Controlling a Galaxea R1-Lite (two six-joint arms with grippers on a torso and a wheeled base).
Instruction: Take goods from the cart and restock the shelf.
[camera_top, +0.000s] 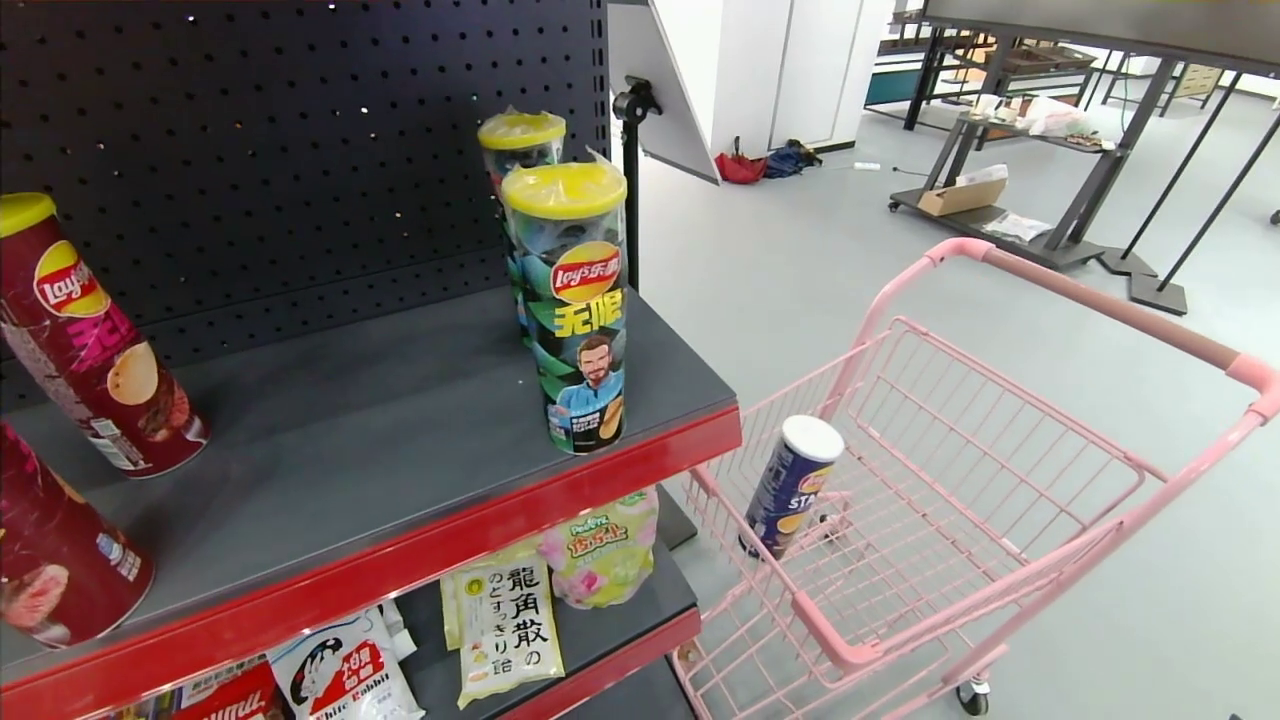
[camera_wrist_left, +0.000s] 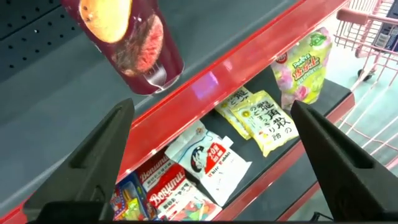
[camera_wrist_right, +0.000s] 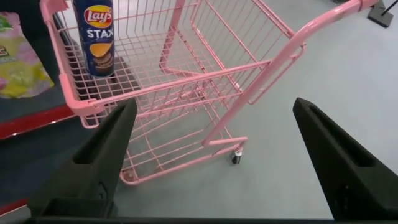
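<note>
Head view: a grey shelf (camera_top: 380, 430) with a red front edge carries two green cans (camera_top: 575, 320) at its right end, one behind the other, both upright with yellow lids. Two red cans (camera_top: 90, 340) stand at its left end. On the lower shelf lie snack bags (camera_top: 505, 630). To the right of the shelf is a pink cart (camera_top: 1110, 310). A blue can (camera_top: 793, 485) with a white lid stands in the basket corner nearest the shelf.

Left wrist view: the left jaws are spread wide with nothing between them. They hang in front of the shelf's red edge, with a red can on the shelf above that edge and the snack bags below it.

Right wrist view: the right jaws are also spread wide and hold nothing. They hang short of the cart, well apart from the blue can, which stands upright in the basket corner.
</note>
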